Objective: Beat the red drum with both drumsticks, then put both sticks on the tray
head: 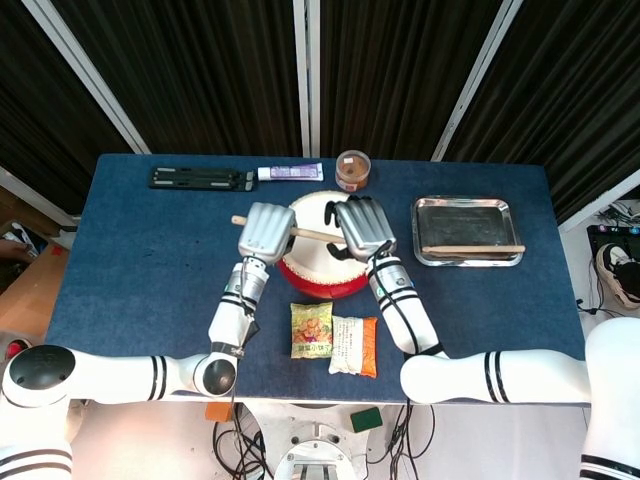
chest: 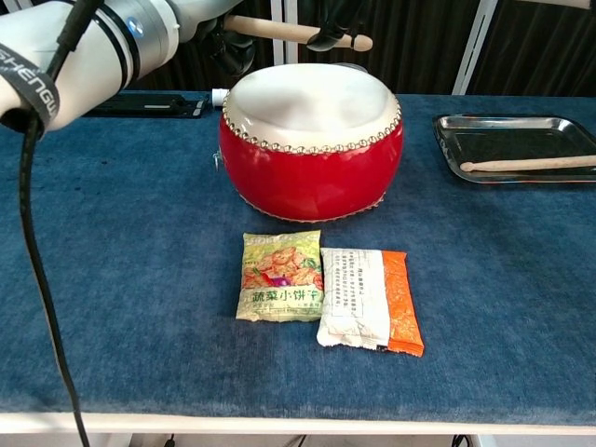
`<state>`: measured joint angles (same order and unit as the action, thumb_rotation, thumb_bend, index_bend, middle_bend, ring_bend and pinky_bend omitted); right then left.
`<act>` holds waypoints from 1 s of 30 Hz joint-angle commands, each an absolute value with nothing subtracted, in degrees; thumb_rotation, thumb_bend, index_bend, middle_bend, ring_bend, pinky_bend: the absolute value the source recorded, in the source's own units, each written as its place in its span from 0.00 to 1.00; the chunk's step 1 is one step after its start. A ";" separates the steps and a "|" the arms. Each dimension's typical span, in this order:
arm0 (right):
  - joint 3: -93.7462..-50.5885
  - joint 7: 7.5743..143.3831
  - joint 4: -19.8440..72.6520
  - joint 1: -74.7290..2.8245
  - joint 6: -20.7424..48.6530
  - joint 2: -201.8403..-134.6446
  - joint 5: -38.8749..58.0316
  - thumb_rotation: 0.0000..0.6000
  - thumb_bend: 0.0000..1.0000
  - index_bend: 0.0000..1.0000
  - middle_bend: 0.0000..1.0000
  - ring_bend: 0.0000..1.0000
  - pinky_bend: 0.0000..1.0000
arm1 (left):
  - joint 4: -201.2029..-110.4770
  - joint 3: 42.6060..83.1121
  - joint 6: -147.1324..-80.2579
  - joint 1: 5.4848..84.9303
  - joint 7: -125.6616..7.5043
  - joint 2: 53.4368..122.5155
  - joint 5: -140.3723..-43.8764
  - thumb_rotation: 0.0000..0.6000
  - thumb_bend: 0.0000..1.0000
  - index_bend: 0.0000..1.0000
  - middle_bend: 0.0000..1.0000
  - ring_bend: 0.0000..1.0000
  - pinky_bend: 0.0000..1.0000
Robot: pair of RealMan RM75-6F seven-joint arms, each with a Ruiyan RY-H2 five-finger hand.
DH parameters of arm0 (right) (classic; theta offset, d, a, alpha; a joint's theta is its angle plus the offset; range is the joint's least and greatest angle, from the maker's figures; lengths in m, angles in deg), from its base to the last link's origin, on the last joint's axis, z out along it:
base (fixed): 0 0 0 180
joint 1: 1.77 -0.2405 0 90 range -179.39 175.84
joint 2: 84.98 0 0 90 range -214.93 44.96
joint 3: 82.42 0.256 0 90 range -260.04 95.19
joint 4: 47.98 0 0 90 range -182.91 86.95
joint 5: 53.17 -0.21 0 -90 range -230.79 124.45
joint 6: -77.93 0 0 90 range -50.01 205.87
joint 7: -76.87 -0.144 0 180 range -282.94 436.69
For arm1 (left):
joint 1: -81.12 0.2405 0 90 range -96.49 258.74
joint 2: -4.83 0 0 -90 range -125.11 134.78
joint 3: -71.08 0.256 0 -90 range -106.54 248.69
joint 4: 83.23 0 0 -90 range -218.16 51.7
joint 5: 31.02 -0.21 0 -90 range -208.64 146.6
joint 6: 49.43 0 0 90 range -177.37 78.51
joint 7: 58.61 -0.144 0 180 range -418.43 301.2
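The red drum (head: 312, 278) (chest: 312, 140) with its white skin stands mid-table. My left hand (head: 266, 232) grips a wooden drumstick (head: 306, 234) (chest: 279, 30), held level above the drum with its tip pointing right. My right hand (head: 363, 226) hovers over the drum with its fingers spread, covering the stick's tip end. In the chest view its dark fingertips (chest: 328, 37) overlap the stick near the tip, and no closed grip shows. The second drumstick (head: 472, 248) (chest: 526, 164) lies along the front of the metal tray (head: 468, 210) (chest: 507, 130) on the right.
Two snack packets, green (head: 311, 330) (chest: 279, 277) and white-orange (head: 354, 345) (chest: 371, 300), lie in front of the drum. Along the back edge lie a black flat case (head: 200, 178), a tube (head: 290, 172) and a brown jar (head: 352, 170).
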<state>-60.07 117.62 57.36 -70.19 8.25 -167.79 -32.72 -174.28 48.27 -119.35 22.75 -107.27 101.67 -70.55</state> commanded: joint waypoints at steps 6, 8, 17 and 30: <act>-59.93 118.84 56.68 -71.33 7.79 -169.29 -32.91 1.00 0.29 0.53 0.52 0.33 0.39 | -174.15 48.67 -120.06 22.01 -107.53 101.79 -70.29 1.00 0.58 1.00 1.00 1.00 1.00; -59.79 118.71 56.56 -71.39 7.76 -169.56 -32.87 1.00 0.31 0.53 0.52 0.33 0.39 | -174.21 48.72 -120.18 21.93 -107.50 101.74 -70.13 1.00 0.58 1.00 1.00 1.00 1.00; -59.77 119.18 55.77 -71.79 7.07 -170.71 -32.05 1.00 0.35 0.58 0.53 0.36 0.39 | -173.77 49.75 -120.88 21.26 -108.64 101.86 -70.03 1.00 0.58 1.00 1.00 1.00 1.00; -61.31 119.39 55.54 -70.41 5.44 -171.24 -28.05 1.00 0.57 0.70 0.59 0.44 0.43 | -174.66 50.94 -121.82 21.77 -108.44 100.39 -71.28 1.00 0.56 0.75 0.87 0.91 1.00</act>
<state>-61.13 119.47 55.41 -70.60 5.38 -171.42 -28.24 -174.65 50.89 -121.80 21.73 -108.48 100.42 -71.23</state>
